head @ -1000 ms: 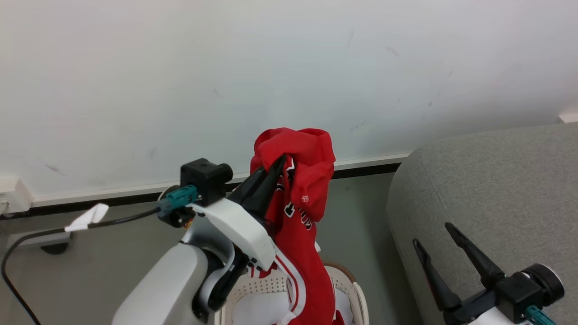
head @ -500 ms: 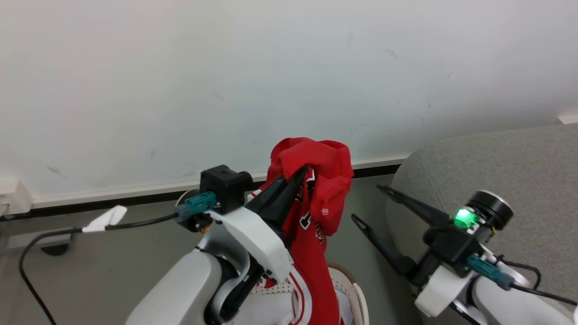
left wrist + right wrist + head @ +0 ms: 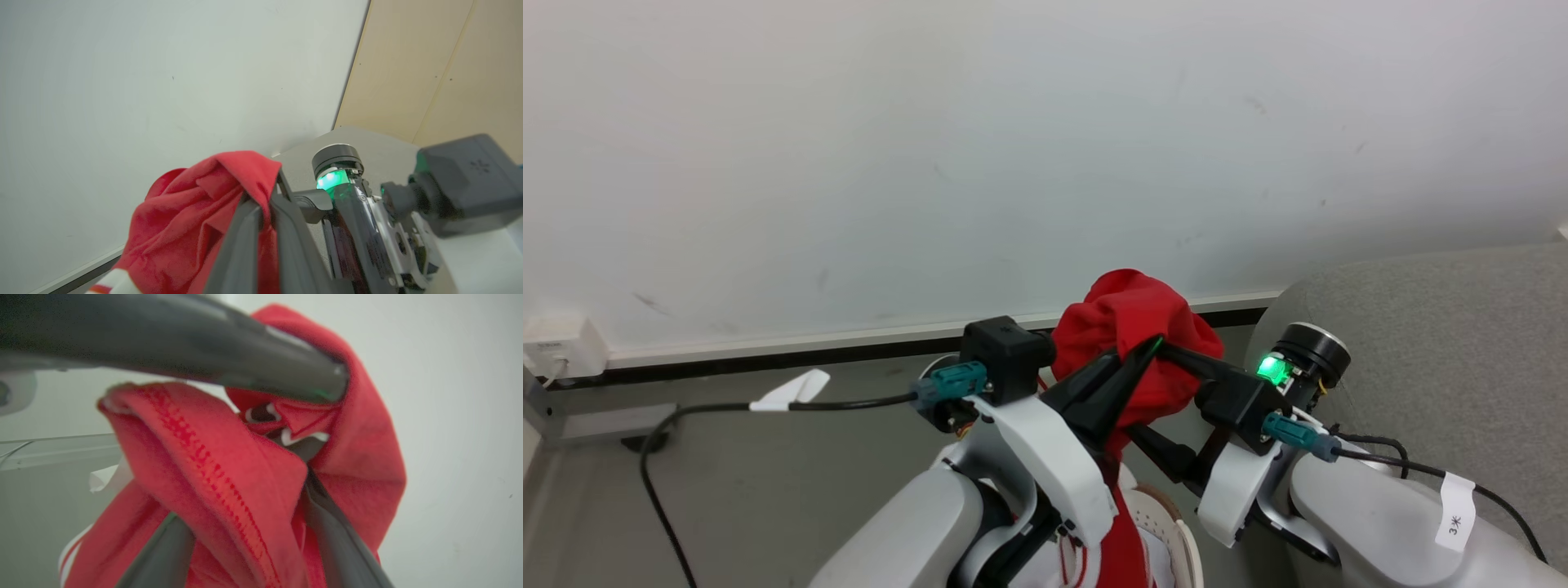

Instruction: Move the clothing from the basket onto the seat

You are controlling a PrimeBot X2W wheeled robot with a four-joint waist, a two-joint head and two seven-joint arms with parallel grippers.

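The left gripper [image 3: 1153, 345] clamps the red jersey [image 3: 1131, 314] by its bunched top, its length hanging down into the basket [image 3: 1181, 545], while the wide-open right gripper [image 3: 241, 506] straddles a fold, nearer the seat [image 3: 1437, 343] on the right.

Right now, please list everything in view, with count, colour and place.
clothing: one, red, hanging from the left claw above the basket
basket: one, cream-white, below the clothing, left of the seat
seat: one, grey, at the right
wall: one, white, behind everything
socket: one, white, low on the wall, far left
cables: two, black, one from each wrist
left claw: one, dark, shut on the clothing
right claw: one, dark, open around a fold of clothing
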